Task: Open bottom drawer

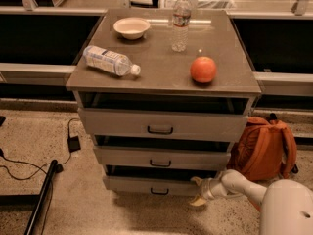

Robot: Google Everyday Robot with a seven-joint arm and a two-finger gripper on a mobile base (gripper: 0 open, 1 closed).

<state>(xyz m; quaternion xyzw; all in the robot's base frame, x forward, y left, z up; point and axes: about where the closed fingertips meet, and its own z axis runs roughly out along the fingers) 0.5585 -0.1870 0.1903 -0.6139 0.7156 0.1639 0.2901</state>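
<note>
The bottom drawer (146, 184) is the lowest of three grey fronts on the cabinet, with a small dark bar handle (160, 191) at its centre. It stands slightly out, with a dark gap above it. My gripper (197, 191) reaches in from the lower right on a white arm (244, 185). It is at the drawer front's right end, well right of the handle. Its pale fingers (197, 181) are spread, one up near the front's top edge and one lower near the floor. They hold nothing.
The middle drawer (161, 156) and top drawer (161, 124) sit above. The cabinet top (161, 75) holds a bowl (131, 27), a lying bottle (110, 60), an upright bottle (180, 21) and an orange (203, 69). An orange backpack (266, 148) stands right. Cables (29, 163) and a dark pole (41, 197) lie left.
</note>
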